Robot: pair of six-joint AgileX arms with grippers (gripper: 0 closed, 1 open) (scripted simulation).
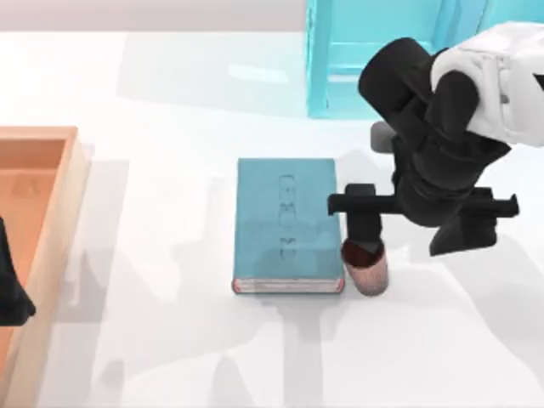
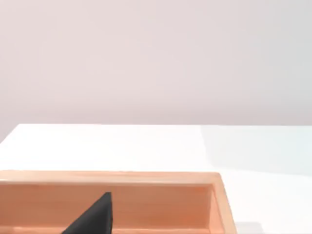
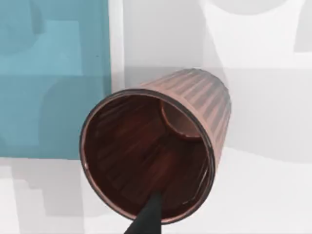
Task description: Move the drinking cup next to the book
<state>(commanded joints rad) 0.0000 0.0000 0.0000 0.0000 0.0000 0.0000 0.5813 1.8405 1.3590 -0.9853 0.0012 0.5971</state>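
Wooden tray (image 1: 42, 229) sits at the far left of the tabletop (image 1: 170, 102), light orange walls, open top. Left arm is parked over it at the left edge; the left wrist view has one dark fingertip of the left gripper (image 2: 92, 218) above the tray's inner wall (image 2: 161, 202). Cannot tell if that gripper is apart or together.

Book (image 1: 287, 223) lies flat near the tabletop's middle, teal cover up with faint embossed marks, pale page edge with reddish trim facing the near side. In the right wrist view the book (image 3: 51, 73) takes the corner next to the cup.

Drinking cup (image 1: 365, 266) stands upright just beside the book's right edge, at its near right corner. Touching or a hair apart, can't resolve it. Ribbed reddish-brown sides, dark brown inside. Right wrist view looks down into the cup's mouth (image 3: 146, 156).

Right gripper (image 1: 364, 231) hangs directly over the cup, one dark finger (image 3: 146, 219) reaching inside the rim. Only one finger shows, none seen outside gripping the cup's wall.

Light cyan shelf frame (image 1: 374, 59) stands at the back of the tabletop, right of centre, partly behind the right arm.
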